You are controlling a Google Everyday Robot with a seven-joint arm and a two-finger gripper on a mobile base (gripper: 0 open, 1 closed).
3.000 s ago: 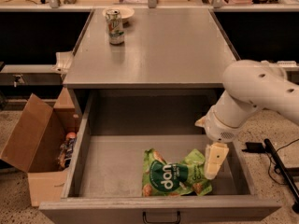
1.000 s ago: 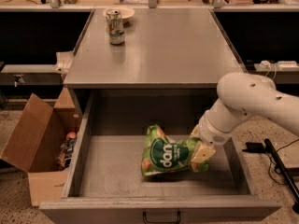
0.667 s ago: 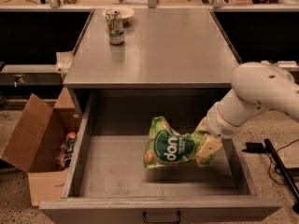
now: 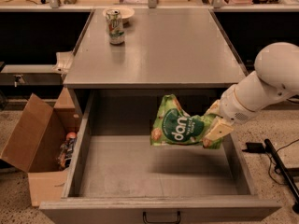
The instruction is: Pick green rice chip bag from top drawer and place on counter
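Camera view: pincer [image 4: 212, 130] grips green rice chip bag [image 4: 180, 129] above top drawer [image 4: 77, 169].

Arm joint [image 4: 276, 69]: a smooth white rounded shell is bulging at the right.
Forearm [image 4: 250, 97]: a white cylinder is narrowing wristward, with a thin tan seam circling it.
Gripper [image 4: 212, 130]: cream-tan fingers are pinching the green rice chip bag [image 4: 180, 127] above the top drawer [image 4: 79, 148].
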